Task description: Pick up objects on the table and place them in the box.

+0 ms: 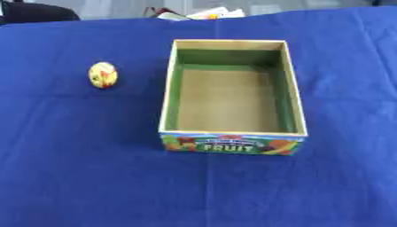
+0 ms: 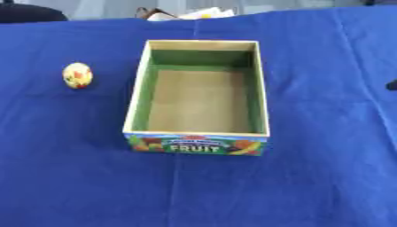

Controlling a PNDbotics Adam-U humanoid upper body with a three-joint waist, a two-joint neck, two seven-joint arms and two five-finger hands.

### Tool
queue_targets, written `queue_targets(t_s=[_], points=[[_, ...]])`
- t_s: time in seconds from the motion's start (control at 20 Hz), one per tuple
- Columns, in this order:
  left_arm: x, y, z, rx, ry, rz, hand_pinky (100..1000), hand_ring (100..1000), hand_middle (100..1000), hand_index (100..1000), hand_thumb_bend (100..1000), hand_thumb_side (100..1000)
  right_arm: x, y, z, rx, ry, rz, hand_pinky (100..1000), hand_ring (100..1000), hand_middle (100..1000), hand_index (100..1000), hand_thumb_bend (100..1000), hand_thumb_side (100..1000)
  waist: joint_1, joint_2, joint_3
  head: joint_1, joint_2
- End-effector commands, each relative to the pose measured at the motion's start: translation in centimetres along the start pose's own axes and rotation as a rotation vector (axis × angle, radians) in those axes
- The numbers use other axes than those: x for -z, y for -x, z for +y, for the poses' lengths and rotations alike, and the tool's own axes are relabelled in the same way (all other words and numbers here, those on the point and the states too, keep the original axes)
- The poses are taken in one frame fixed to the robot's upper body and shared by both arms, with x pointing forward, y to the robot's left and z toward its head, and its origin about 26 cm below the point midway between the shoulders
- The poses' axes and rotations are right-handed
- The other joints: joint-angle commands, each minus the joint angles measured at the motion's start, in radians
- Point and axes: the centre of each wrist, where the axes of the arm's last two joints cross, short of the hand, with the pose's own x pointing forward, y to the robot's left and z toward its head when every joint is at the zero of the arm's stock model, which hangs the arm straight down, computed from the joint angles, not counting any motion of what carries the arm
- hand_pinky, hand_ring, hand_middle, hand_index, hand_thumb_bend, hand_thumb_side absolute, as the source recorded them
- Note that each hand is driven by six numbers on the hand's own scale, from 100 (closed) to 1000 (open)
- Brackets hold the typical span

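Observation:
A small yellow oval object (image 1: pixel 102 74) with red markings lies on the blue cloth, left of the box and apart from it. The open cardboard box (image 1: pixel 229 144) stands in the middle, with green inner walls and a front panel reading FRUIT. Inside it I see only the bare brown floor. A small dark tip (image 2: pixel 391 84) pokes in at the right edge of the right eye view, level with the box; it looks like part of my right hand. My left hand shows in neither view.
The blue cloth (image 1: pixel 93 177) covers the whole table, with light creases. Past the far edge lie some white and coloured items (image 1: pixel 203 14) and a dark shape (image 1: pixel 35 12) at the far left.

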Motion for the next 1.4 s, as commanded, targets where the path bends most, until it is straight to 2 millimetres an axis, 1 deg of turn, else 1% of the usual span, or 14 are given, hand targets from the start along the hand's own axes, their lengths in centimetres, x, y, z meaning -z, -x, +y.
queue_targets(t_s=[0.05, 0.15, 0.35, 0.4, 0.45, 0.5, 0.55, 0.6, 0.85, 0.9, 1.0, 1.25, 1.35, 1.4], points=[[1.1, 0.1, 0.2, 0.114, 0.239, -0.099, 635, 733, 753, 1000, 100, 956, 0.6, -0.8, 0.0, -0.01, -0.033, -0.025, 504, 746, 489, 831, 100, 1000, 0.001, -0.021, -0.002, 0.006, -0.011], [2.2, 0.0, -0.7, 0.119, 0.285, -0.096, 647, 750, 769, 1000, 100, 1000, 0.5, -0.8, 0.1, -0.009, -0.038, -0.023, 504, 747, 488, 831, 100, 1000, 0.002, -0.02, -0.004, 0.007, -0.01], [4.1, -0.6, -1.9, 0.147, 0.357, -0.106, 660, 768, 784, 1000, 100, 1000, 0.6, -0.7, 0.2, -0.009, -0.045, -0.02, 504, 747, 488, 832, 100, 1000, 0.003, -0.016, -0.01, 0.011, -0.017], [4.5, -0.7, -2.2, 0.151, 0.372, -0.108, 667, 772, 789, 1000, 126, 1000, 0.6, -0.7, 0.2, -0.008, -0.046, -0.02, 504, 748, 488, 832, 100, 1000, 0.004, -0.016, -0.011, 0.012, -0.019], [4.8, -0.8, -2.5, 0.154, 0.387, -0.111, 667, 772, 789, 1000, 126, 1000, 0.6, -0.7, 0.3, -0.008, -0.048, -0.019, 504, 748, 488, 832, 100, 1000, 0.004, -0.015, -0.012, 0.013, -0.021], [5.2, -1.0, -2.8, 0.158, 0.404, -0.114, 670, 779, 798, 1000, 175, 1000, 0.6, -0.7, 0.3, -0.007, -0.049, -0.019, 505, 748, 488, 832, 100, 1000, 0.004, -0.015, -0.014, 0.015, -0.022], [5.5, -1.1, -3.0, 0.163, 0.421, -0.117, 671, 781, 801, 1000, 180, 1000, 0.6, -0.7, 0.3, -0.007, -0.05, -0.018, 505, 748, 488, 832, 100, 1000, 0.004, -0.015, -0.015, 0.016, -0.022], [5.9, -1.3, -3.3, 0.168, 0.44, -0.12, 677, 792, 814, 1000, 220, 1000, 0.6, -0.7, 0.3, -0.006, -0.052, -0.018, 505, 748, 488, 832, 100, 1000, 0.004, -0.015, -0.017, 0.019, -0.023], [7.5, -1.9, -4.2, 0.179, 0.507, -0.133, 689, 802, 827, 1000, 260, 1000, 0.6, -0.6, 0.4, -0.003, -0.057, -0.017, 505, 748, 488, 833, 100, 1000, 0.004, -0.013, -0.023, 0.029, -0.027], [7.7, -2.0, -4.4, 0.177, 0.516, -0.136, 702, 813, 841, 1000, 296, 1000, 0.6, -0.6, 0.4, -0.002, -0.057, -0.017, 506, 748, 488, 833, 100, 1000, 0.004, -0.012, -0.024, 0.031, -0.028], [8.2, -2.1, -4.8, 0.176, 0.534, -0.135, 706, 819, 848, 1000, 336, 1000, 0.7, -0.6, 0.5, -0.001, -0.06, -0.018, 506, 749, 488, 833, 100, 1000, 0.004, -0.01, -0.027, 0.034, -0.03], [8.9, -2.4, -5.5, 0.195, 0.568, -0.13, 721, 831, 860, 1000, 371, 1000, 0.7, -0.5, 0.6, 0.0, -0.065, -0.02, 506, 750, 488, 835, 100, 1000, 0.005, -0.001, -0.037, 0.044, -0.039], [9.2, -2.5, -5.8, 0.202, 0.58, -0.128, 727, 836, 859, 1000, 436, 1000, 0.8, -0.5, 0.7, -0.001, -0.066, -0.02, 507, 751, 488, 835, 100, 1000, 0.008, 0.003, -0.041, 0.047, -0.042], [9.3, -2.5, -5.9, 0.205, 0.587, -0.126, 730, 839, 862, 1000, 486, 1000, 0.8, -0.5, 0.7, -0.002, -0.068, -0.02, 507, 751, 488, 836, 100, 1000, 0.01, 0.005, -0.044, 0.049, -0.044]])
